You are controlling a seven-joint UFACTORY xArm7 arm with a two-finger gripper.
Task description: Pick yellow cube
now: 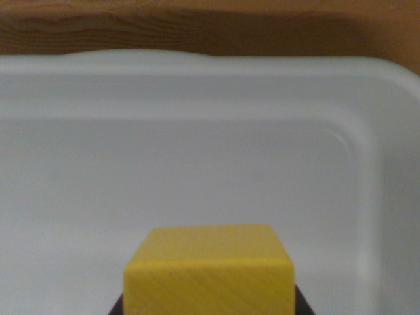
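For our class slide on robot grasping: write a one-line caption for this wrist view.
Yellow cube at the bottom centre, over a white plastic tray on a wooden table.

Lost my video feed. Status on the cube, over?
Gripper barely visible, state unclear. Yellow cube at bottom centre, over white tray. Nothing else in tray.

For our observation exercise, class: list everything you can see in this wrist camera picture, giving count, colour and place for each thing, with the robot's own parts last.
cube: one, yellow, bottom centre, over the tray's floor.
tray: one, white, fills most of the view, far rim near the top.
table: one, brown wood, strip along the top beyond the tray.
pincer: dark parts just showing on both sides of the cube at the bottom edge; whether it is gripping cannot be told.
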